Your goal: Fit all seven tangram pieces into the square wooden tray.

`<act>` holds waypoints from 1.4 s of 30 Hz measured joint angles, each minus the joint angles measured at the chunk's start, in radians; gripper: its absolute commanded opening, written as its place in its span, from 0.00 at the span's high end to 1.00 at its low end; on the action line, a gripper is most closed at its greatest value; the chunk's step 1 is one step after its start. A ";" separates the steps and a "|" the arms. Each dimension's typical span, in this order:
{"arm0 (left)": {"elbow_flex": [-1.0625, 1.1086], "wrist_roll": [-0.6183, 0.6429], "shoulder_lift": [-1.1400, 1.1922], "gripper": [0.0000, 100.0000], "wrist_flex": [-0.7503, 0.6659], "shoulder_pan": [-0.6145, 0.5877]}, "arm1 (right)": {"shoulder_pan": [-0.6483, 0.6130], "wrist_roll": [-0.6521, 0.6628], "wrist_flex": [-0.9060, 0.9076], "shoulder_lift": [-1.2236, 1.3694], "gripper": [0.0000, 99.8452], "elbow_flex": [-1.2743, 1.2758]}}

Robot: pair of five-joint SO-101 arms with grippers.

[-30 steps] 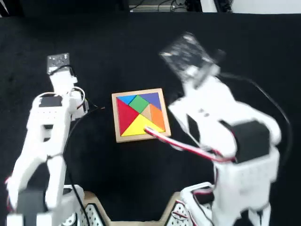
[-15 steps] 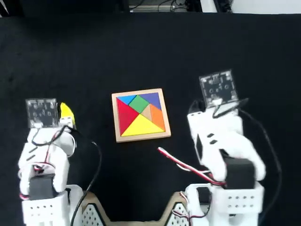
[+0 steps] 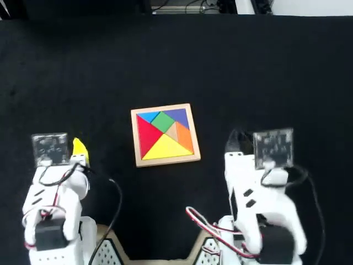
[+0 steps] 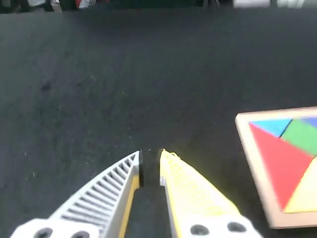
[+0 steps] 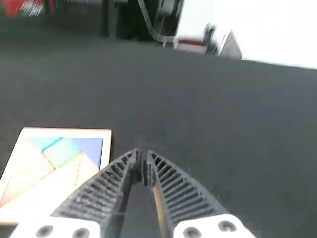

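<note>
Black table (image 3: 248, 66) stretches ahead of both pairs of fingers. The square wooden tray (image 3: 134, 138), filled with the tangram pieces (image 3: 160, 146), lies between the left gripper (image 4: 150, 161) and the right gripper (image 5: 140, 161), apart from both. The right gripper is clenched on nothing, the left slightly open and empty. A red-and-white cable (image 3: 199, 216) loops behind the right fingers.

From here I see the black tabletop (image 3: 231, 61) spreading out ahead of the right claw (image 5: 141, 161), with dark cables (image 3: 187, 7) and a white wall (image 5: 270, 27) beyond its far edge.
</note>
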 measured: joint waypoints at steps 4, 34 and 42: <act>0.226 -0.063 0.005 0.91 -0.224 0.000 | 0.002 0.028 -0.253 -0.080 0.99 0.327; 0.311 0.137 0.006 0.91 0.164 0.000 | 0.026 -0.020 0.130 -0.084 0.99 0.575; 0.311 0.135 0.006 0.91 0.164 -0.026 | 0.031 -0.023 0.130 -0.084 0.99 0.575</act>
